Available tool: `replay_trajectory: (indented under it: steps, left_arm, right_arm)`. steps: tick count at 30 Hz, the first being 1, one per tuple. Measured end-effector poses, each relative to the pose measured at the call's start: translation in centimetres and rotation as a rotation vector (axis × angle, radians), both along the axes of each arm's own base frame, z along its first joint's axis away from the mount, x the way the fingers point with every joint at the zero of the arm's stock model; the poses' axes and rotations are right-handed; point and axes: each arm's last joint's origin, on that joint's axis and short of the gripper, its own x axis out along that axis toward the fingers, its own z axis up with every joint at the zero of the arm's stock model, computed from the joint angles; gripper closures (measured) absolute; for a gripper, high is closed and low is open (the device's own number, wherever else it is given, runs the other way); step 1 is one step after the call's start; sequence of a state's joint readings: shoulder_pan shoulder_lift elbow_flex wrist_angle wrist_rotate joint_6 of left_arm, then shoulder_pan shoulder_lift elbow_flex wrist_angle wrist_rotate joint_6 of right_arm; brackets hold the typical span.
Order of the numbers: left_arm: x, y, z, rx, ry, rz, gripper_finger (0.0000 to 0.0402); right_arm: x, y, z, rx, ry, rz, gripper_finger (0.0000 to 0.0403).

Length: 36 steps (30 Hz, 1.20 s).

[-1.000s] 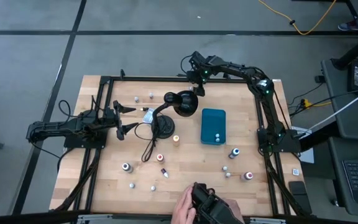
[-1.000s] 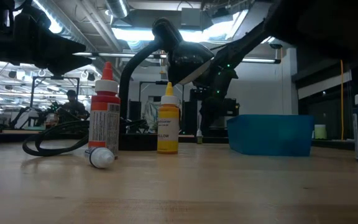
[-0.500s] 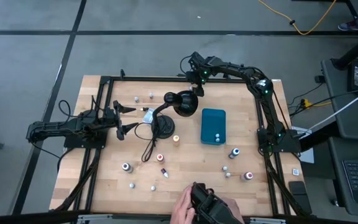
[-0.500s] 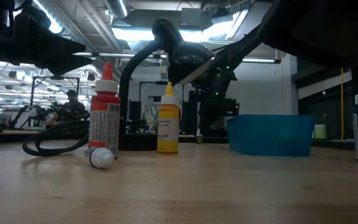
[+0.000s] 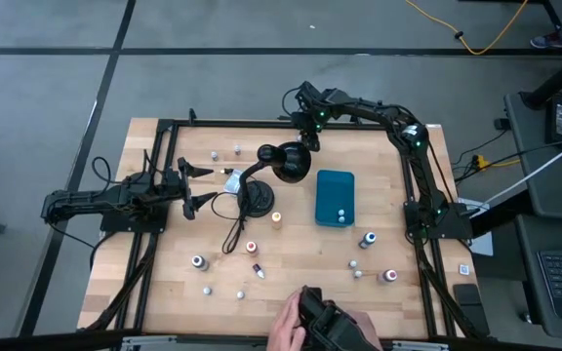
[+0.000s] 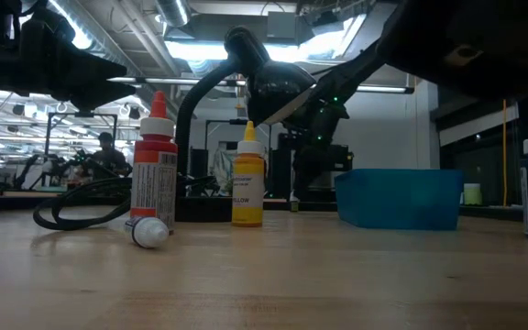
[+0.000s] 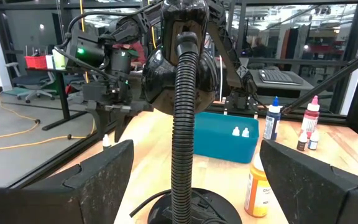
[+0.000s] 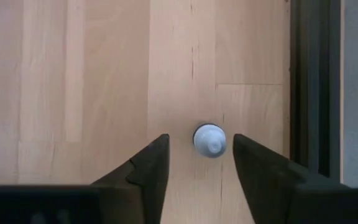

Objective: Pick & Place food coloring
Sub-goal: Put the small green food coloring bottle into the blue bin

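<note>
Several food coloring bottles stand scattered on the wooden table: a red one (image 6: pixel 157 160), a yellow one (image 6: pixel 247 179), a blue one (image 5: pixel 367 239), and two whitish ones inside the teal box (image 5: pixel 335 198). One lies on its side (image 6: pixel 149 231). My right gripper (image 5: pixel 310 135) is at the table's far edge, open and pointing down. Its fingers stand on either side of a small white-capped bottle (image 8: pixel 209 140) that stands upright on the wood, and they do not touch it. My left gripper (image 5: pixel 201 186) waits open at the left, facing the black desk lamp (image 7: pixel 182 93).
The desk lamp (image 5: pixel 271 171) and its coiled cable (image 5: pixel 230 229) take up the table's middle, next to the teal box. The black table frame (image 8: pixel 316 87) runs close beside the white-capped bottle. A person's hand holding a dark device (image 5: pixel 305 322) is at the near edge.
</note>
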<state>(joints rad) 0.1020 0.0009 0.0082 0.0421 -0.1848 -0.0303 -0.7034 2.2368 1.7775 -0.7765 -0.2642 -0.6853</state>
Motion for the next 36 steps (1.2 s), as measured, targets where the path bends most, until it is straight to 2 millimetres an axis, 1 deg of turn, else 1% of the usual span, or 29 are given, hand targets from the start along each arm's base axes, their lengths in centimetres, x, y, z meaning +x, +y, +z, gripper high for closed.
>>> replay_trajectory:
  steps: [15,18,24,30,36]
  left_arm:
    - [0.00,0.00,0.01,0.000,-0.001,0.000,0.0056]
    - [0.00,0.00,0.00,0.000,0.000,0.000,0.0056]
    - [0.00,0.00,0.00,0.000,0.000,0.000,0.0056]
    - [0.00,0.00,0.01,0.000,0.000,0.000,0.0056]
    - [0.00,0.00,0.01,0.000,0.000,0.000,0.0056]
  right_arm:
    - [0.11,-0.04,-0.08,-0.004,-0.007,-0.001,0.0339]
    - [0.18,-0.11,-0.41,0.003,-0.004,-0.002,0.0343]
    - [0.23,-0.14,-0.67,0.010,0.005,-0.024,0.0335]
    - [0.00,0.13,-0.20,0.039,0.068,-0.038,0.0345]
    - [-0.29,0.55,0.30,0.084,0.124,-0.055,0.0339]
